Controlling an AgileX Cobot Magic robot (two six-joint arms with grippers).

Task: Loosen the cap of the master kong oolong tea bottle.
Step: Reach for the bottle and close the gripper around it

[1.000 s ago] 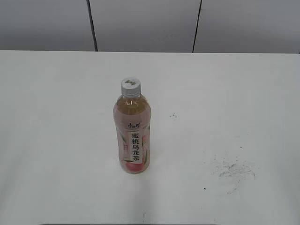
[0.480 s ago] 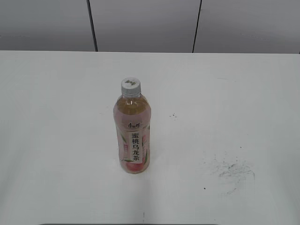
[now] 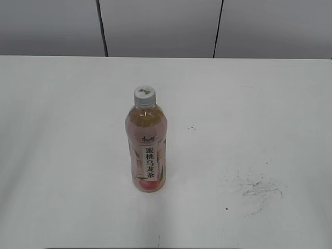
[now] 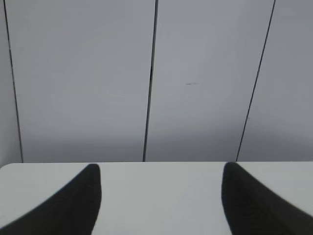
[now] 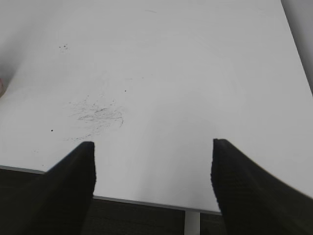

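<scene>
Master kong oolong tea bottle [image 3: 147, 150] stood upright near the middle of the white table [image 3: 62, 155], pink label with the white strip of black characters facing the exterior camera. Cap [image 3: 144, 96] seated on the neck, light grey, small dark mark on top. Nothing touching the bottle or crowding it; bare tabletop all round. Only nearby marks: a small dark speck cluster [image 3: 191, 128] just right of the bottle, and a grey scuff patch [image 3: 257, 189] further right toward the near edge, well apart from the bottle. Grey panelled wall [image 3: 161, 26] behind the table with two dark vertical seams. No arm seen in the exterior view. Left gripper [image 4: 159, 200] released, dark fingers spread wide over the table edge, aimed level at the wall, nothing between them. Right gripper [image 5: 152, 188] likewise spread wide and empty, hanging over the near table edge, angled down at the same scuff patch [image 5: 95, 115] and speck cluster [image 5: 63, 47]. Sliver of pink at the far left edge of the right wrist view, too small to identify.
</scene>
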